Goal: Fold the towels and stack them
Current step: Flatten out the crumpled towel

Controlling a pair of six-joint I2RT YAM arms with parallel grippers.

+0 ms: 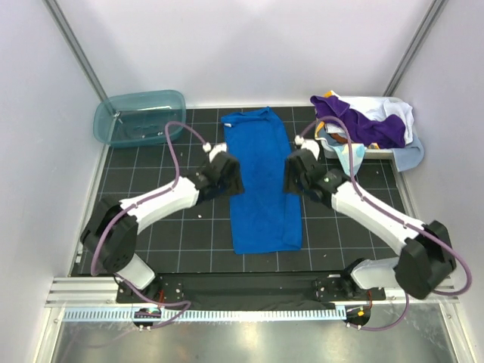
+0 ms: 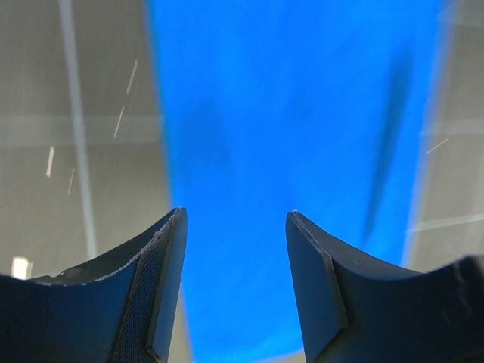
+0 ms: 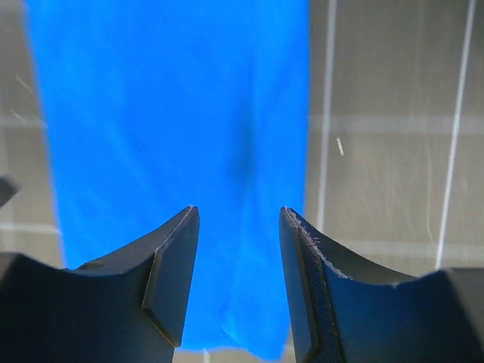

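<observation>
Jaws spread, the left gripper [image 2: 235, 227] and right gripper [image 3: 239, 219] flank the royal blue rectangular cloth towel [image 1: 261, 181] between them, likely to pinch its edges.

No legible txt, labels or nos. anywhere.

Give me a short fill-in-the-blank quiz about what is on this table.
1. The long towel lying flat on the table is ____.
2. The left gripper and the right gripper both have their fingers ____.
3. The teal tub stands in the far ____ corner.
4. The towel topping the heap on the white basket is ____.
Missing words: blue; open; left; purple.
</observation>
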